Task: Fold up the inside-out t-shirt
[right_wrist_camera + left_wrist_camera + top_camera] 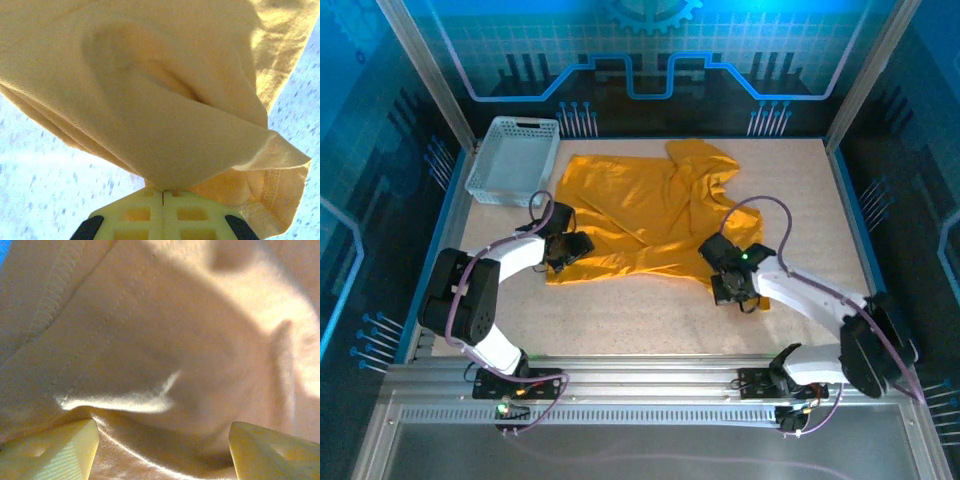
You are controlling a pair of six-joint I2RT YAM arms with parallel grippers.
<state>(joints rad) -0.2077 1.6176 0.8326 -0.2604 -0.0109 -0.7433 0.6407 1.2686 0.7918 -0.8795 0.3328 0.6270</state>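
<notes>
The inside-out t-shirt point(640, 215) lies crumpled but mostly spread across the middle of the table point(650, 325). Plain mustard cloth faces up, and one sleeve is bunched toward the far right. At the shirt's near right corner, the right gripper point(164, 194) has its jaws pressed together on a pinched fold of the cloth. The fold fans out from the fingertips above the speckled tabletop, with a stitched hem beside it. At the near left edge, the left gripper point(162, 452) sits low over the fabric with its jaws standing apart. Wrinkled cloth and a seam line lie between and beyond its two fingers point(50, 455). A light grey lattice basket point(515, 158) stands at the table's far left corner, just beside the shirt.
</notes>
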